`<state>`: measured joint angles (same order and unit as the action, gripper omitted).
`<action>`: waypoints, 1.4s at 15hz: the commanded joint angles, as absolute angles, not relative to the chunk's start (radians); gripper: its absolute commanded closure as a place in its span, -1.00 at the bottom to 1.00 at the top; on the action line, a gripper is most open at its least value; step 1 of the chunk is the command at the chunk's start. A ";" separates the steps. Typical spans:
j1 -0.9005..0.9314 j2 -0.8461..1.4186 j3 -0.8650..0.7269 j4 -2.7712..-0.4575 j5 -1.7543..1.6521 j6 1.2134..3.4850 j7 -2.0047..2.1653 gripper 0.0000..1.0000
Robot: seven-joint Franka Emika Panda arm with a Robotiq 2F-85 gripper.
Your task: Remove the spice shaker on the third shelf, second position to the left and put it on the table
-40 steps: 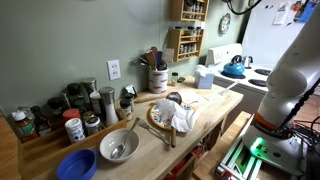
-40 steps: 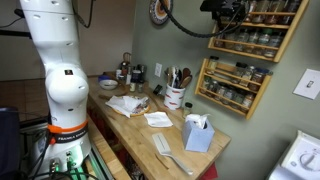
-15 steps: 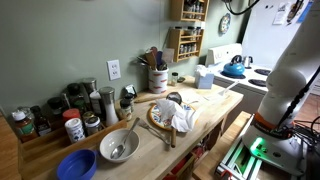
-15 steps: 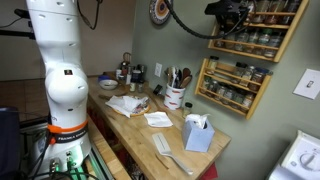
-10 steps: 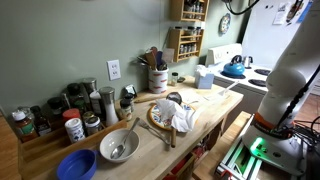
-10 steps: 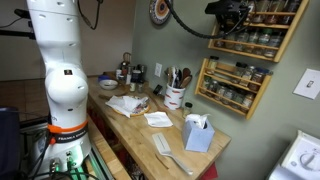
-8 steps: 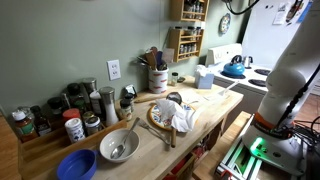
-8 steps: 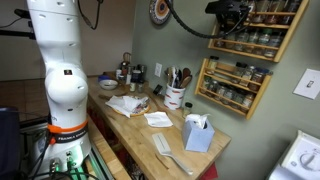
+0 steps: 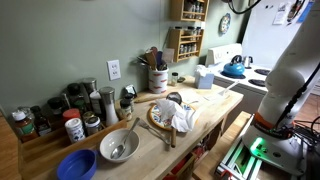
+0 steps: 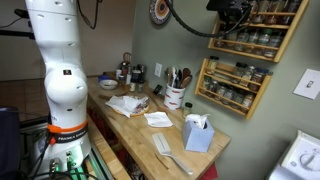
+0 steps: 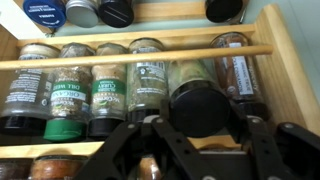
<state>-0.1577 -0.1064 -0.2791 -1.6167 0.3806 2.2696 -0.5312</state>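
In the wrist view my gripper (image 11: pixel 197 118) is shut on a spice shaker (image 11: pixel 196 100). The shaker's round black cap faces the camera, and the dark fingers (image 11: pixel 150 138) press it from both sides. It leans out from a shelf row (image 11: pixel 130 57) of small labelled jars behind a thin wooden rail. In an exterior view the gripper (image 10: pixel 235 12) is up at the left end of the upper wall rack (image 10: pixel 262 30), where the shaker itself is too small to make out. The wooden table (image 10: pixel 135 125) lies well below; in an exterior view it is the same long table (image 9: pixel 215 100).
A second rack (image 10: pixel 232 85) hangs under the upper one. The counter carries a utensil crock (image 10: pixel 175 95), a blue tissue box (image 10: pixel 198 132), crumpled cloths (image 10: pixel 128 104), a plate (image 9: pixel 170 118), bowls (image 9: pixel 118 147) and jars (image 9: pixel 75 125). A stove with a kettle (image 9: pixel 234 70) stands at the end.
The gripper has shifted slightly along the upper rack and has shut on the shaker. Over the last second nothing else moves.
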 commanded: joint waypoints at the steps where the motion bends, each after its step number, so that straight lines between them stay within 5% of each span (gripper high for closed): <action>1: -0.172 -0.149 -0.294 -1.630 0.400 2.230 -0.535 0.39; 10: -0.160 -0.214 -0.325 -1.655 0.438 2.216 -0.524 0.39; 21: -0.149 -0.332 -0.316 -1.658 0.344 1.910 -0.486 0.39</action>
